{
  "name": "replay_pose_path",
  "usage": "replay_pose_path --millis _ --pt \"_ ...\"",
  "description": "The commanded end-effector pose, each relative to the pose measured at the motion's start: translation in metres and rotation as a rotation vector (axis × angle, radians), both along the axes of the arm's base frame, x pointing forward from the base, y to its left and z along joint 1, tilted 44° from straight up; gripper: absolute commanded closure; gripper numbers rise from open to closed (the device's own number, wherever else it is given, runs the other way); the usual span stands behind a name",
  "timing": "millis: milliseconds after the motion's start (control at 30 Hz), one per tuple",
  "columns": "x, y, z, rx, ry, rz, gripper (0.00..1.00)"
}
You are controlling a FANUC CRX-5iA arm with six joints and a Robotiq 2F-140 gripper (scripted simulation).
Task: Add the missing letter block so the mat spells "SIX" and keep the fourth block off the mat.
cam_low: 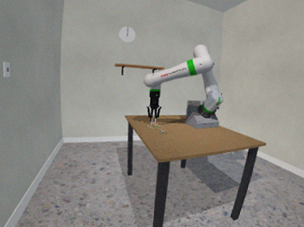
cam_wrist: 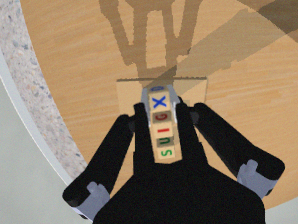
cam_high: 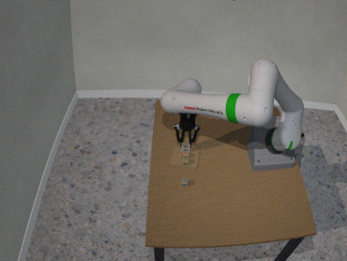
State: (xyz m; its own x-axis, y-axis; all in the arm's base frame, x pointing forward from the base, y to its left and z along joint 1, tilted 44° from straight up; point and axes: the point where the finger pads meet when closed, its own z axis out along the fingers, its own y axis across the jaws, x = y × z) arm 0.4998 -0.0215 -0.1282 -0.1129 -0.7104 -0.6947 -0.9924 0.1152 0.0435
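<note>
My gripper point(cam_high: 186, 141) is shut on the block with a blue X point(cam_wrist: 158, 103) and holds it low over the far end of the tan mat point(cam_high: 189, 158). In the wrist view the X block sits between my fingertips, in line with the I block point(cam_wrist: 164, 140) and the S block point(cam_wrist: 168, 153) behind it. The three blocks form one straight, close row. I cannot tell whether the X block touches the mat. The fourth block point(cam_high: 184, 181) lies on the bare table, off the mat, nearer the top camera.
The mat lies close to the table's left edge point(cam_high: 151, 188). The robot base point(cam_high: 274, 157) stands at the table's right side. In the exterior view the arm point(cam_low: 173, 73) reaches over the table's far corner, and the fourth block point(cam_low: 162, 132) shows there too.
</note>
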Motion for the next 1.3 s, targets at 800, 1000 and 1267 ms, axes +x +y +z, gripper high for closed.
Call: replay_pose_path --millis 800,1000,1267 --pt "0.0001 -0.0003 0.0001 0.000 0.000 0.000 0.84" --pt "0.0001 -0.0003 0.0001 0.000 0.000 0.000 0.84" --pt "0.0001 -0.0003 0.0001 0.000 0.000 0.000 0.77"
